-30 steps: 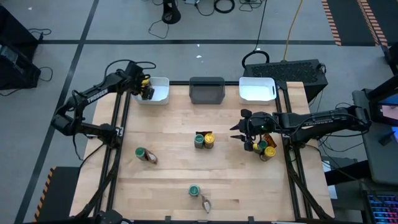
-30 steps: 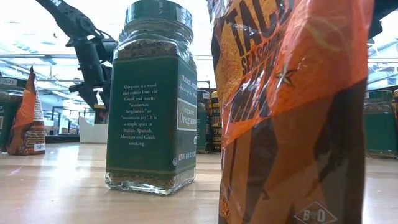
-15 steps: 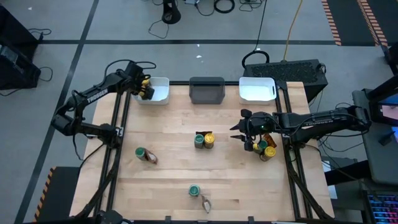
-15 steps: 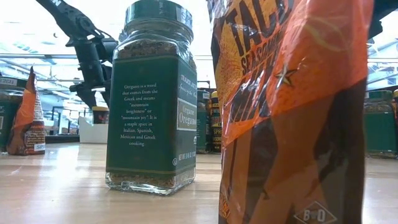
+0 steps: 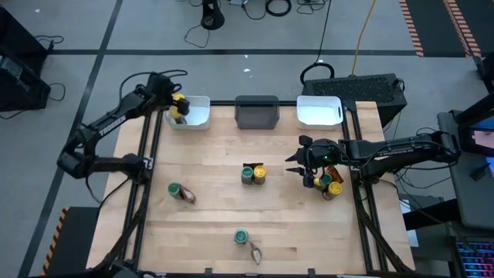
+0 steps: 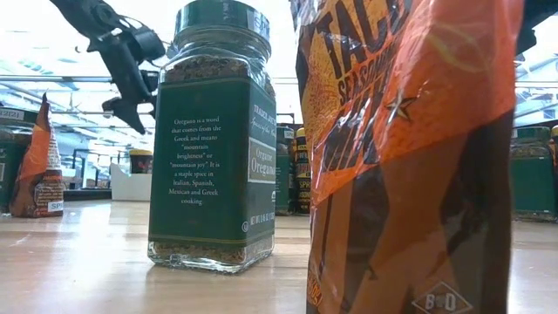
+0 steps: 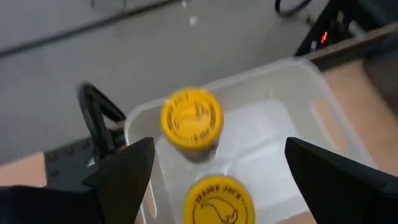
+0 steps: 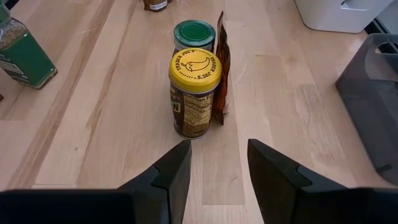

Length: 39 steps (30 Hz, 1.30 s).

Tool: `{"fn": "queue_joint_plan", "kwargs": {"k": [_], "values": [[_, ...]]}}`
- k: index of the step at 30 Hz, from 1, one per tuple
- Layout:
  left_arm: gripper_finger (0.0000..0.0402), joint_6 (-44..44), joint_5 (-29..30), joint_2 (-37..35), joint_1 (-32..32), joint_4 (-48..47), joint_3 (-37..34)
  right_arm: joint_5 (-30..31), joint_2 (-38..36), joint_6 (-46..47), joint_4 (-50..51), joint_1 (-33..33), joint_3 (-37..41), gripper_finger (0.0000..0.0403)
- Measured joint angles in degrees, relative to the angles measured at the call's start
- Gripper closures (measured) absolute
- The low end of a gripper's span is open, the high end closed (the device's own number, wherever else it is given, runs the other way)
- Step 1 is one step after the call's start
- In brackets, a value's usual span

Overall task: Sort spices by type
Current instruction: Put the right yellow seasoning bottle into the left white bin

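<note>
My left gripper [image 5: 177,106] is open above the left white bin [image 5: 199,116]; it also shows high up in the low view [image 6: 131,87]. Two yellow-lid jars [image 7: 191,119] [image 7: 219,200] stand upright in that bin [image 7: 280,118], below and between the fingers. My right gripper [image 5: 297,164] is open, well above the table, facing a cluster at mid-table: a yellow-lid jar [image 8: 194,93], a green-lid jar [image 8: 194,34] behind it and an orange-brown packet [image 8: 219,62] leaning beside them. The fingers stand short of the yellow-lid jar.
A dark grey bin [image 5: 256,112] and a second white bin [image 5: 319,110] line the far edge. Several jars [image 5: 328,184] cluster under my right arm. A green-lid jar with a packet [image 5: 179,192] stands at the left. Another jar [image 6: 214,139] and packet [image 6: 410,157] are near the front edge.
My left gripper has risen from the left white bin, leaving a yellow-lid jar standing in it. My right arm has kept still.
</note>
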<state>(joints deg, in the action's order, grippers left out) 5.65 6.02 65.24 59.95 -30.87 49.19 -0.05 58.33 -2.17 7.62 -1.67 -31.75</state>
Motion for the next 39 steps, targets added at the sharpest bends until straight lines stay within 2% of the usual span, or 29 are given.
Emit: {"fn": "queue_joint_plan", "kwargs": {"k": [2,8,11,15,20,24,29,34,39], "values": [[0.0037,1.38,-0.88,-2.12,-0.36,0.77,0.0,0.0,0.0,0.0,-0.02,0.0,0.0,0.0261],[0.0037,7.32,-10.71,-7.63,-5.27,9.53,0.0,0.0,0.0,0.0,-0.04,0.01,0.0,0.0261],[0.0037,10.02,-13.67,-8.47,-10.53,15.8,0.0,0.0,0.0,0.02,-0.04,0.0,0.0,0.0261],[0.0039,10.41,-13.65,-7.36,-20.91,24.14,0.0,-0.01,-0.02,0.9,-0.03,0.01,0.0,0.0261],[0.0043,7.53,-12.37,-3.42,-35.84,36.03,0.0,-0.04,0.0,4.16,2.09,0.0,-1.04,0.0261],[0.0043,1.65,-9.1,0.97,-46.96,46.71,0.0,-0.07,-0.02,6.37,10.06,0.02,-6.29,0.0261],[0.0043,-6.7,-4.38,10.33,-58.44,60.05,0.02,0.0,-0.04,8.37,19.72,1.34,-13.69,0.0261],[0.0043,-14.84,-4.21,19.1,-65.27,72.25,0.02,-0.07,-0.04,12.08,28.11,4.76,-19.33,0.0261],[0.0043,-16.69,-1.5,24.26,-67.17,77.06,0.02,-0.18,-0.04,21.25,41.61,9.33,-24.34,0.0261]]}}
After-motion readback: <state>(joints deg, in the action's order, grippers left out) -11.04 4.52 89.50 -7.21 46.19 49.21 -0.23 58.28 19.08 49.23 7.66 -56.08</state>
